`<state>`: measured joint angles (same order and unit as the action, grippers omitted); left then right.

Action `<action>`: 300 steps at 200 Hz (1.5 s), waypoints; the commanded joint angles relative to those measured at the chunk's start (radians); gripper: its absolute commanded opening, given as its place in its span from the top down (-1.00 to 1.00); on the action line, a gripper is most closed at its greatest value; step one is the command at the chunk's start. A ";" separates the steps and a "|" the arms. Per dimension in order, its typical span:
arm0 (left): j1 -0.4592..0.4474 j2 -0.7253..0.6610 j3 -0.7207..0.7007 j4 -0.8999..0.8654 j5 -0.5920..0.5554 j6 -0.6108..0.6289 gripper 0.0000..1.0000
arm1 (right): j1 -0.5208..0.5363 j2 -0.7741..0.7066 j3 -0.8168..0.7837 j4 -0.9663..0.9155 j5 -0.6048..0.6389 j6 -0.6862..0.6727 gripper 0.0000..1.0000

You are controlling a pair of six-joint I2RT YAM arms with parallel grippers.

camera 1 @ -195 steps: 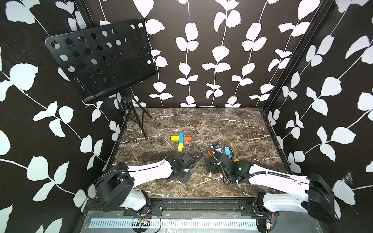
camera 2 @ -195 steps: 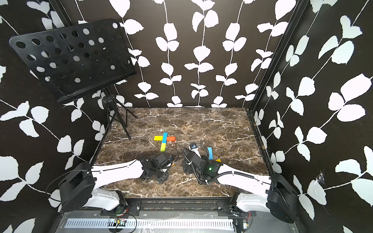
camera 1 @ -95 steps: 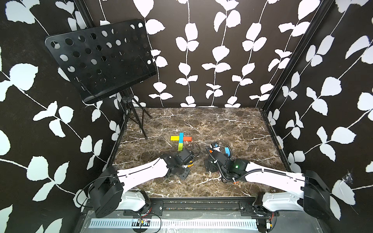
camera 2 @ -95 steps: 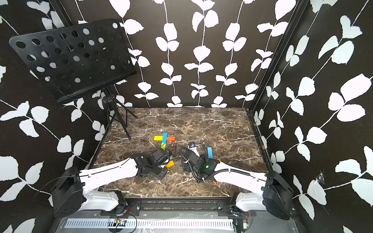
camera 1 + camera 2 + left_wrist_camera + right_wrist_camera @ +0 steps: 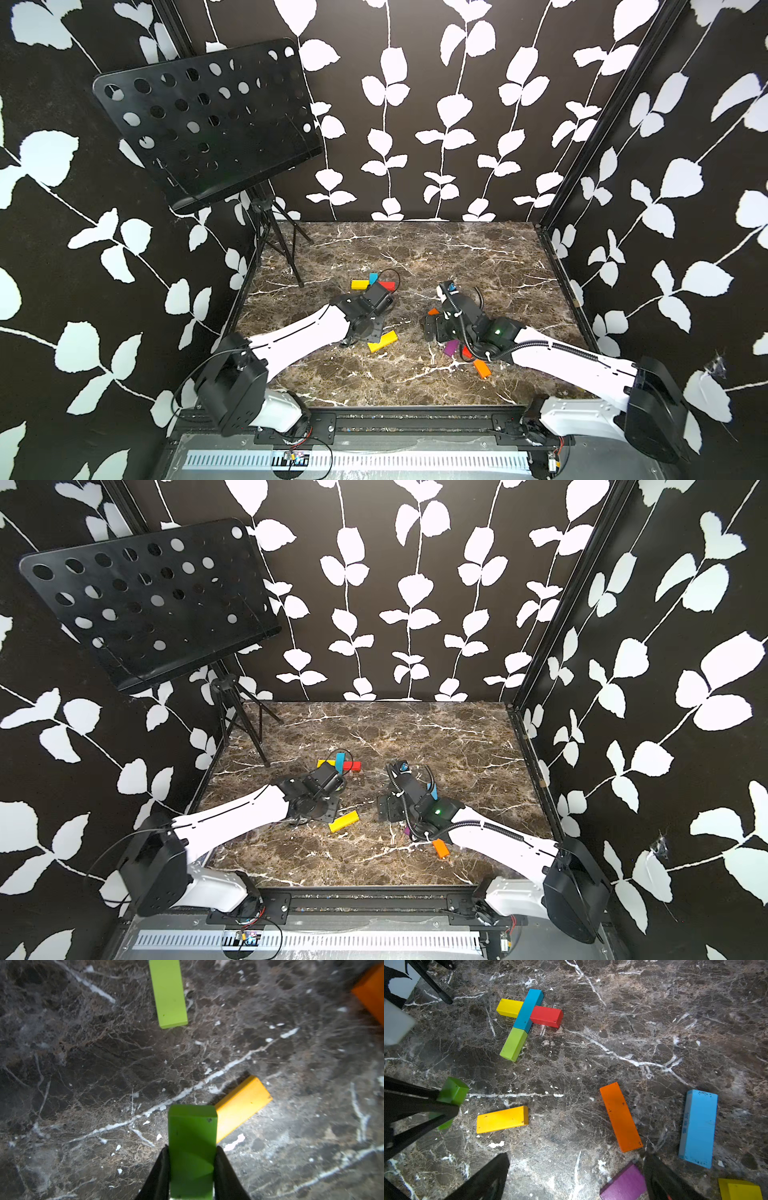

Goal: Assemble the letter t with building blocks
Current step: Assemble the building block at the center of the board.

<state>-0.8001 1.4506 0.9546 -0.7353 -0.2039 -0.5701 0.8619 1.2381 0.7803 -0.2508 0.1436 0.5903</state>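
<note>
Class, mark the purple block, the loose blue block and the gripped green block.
purple block point(image 5: 623, 1185): right wrist view, top face.
loose blue block point(image 5: 698, 1126): right wrist view, top face.
gripped green block point(image 5: 192, 1147): left wrist view, camera-facing face.

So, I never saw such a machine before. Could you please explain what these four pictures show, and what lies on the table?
This is a robot with two white arms, each ending in a two-finger gripper. Two pictures look down on the whole scene; the two close ones come from a camera on each wrist. On the marble table lies a part-built letter t of yellow, blue, red and green blocks. Loose ones lie nearer the arms: a yellow block, an orange block, a light blue block, a purple block. The left gripper is shut on a green block. The right gripper is open and empty.
</note>
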 commanded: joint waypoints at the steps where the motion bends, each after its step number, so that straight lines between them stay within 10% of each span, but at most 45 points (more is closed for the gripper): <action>1: 0.008 0.035 0.024 -0.031 -0.043 -0.064 0.67 | -0.023 0.017 0.002 0.032 -0.062 -0.032 -0.98; 300: 0.071 0.226 0.040 0.138 0.017 -0.096 0.71 | -0.127 0.093 0.007 0.127 -0.252 -0.066 -0.97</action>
<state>-0.7322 1.6684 0.9611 -0.5926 -0.1909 -0.6590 0.7444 1.3289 0.7803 -0.1390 -0.0914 0.5430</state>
